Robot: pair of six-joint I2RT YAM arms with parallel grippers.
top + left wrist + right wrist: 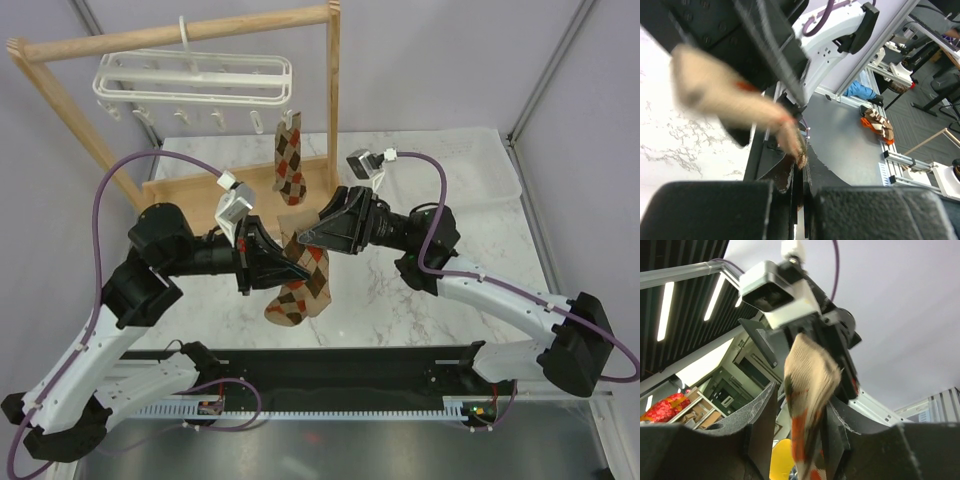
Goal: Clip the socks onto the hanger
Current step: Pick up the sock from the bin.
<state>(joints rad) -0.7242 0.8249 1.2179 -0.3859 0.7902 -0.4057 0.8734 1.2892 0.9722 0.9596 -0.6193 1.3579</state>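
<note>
We hold one sock (pixel 300 288) with our left arm, over the table (pixel 385 310). Our left gripper (pixel 286 268) is clenched on it from the left, the cloth pinched in the narrow slit between the fingers (pixel 715 210). Our right gripper (pixel 302 237) is closing on its upper end from the right, the fabric filling the gap between its fingers (pixel 757 415). The sock's lower part droops below both. The second sock (pixel 289 160) hangs from a clip (pixel 285 124) at the right end of the hanger (pixel 190 78), which hooks over the rack (pixel 120 42).
</note>
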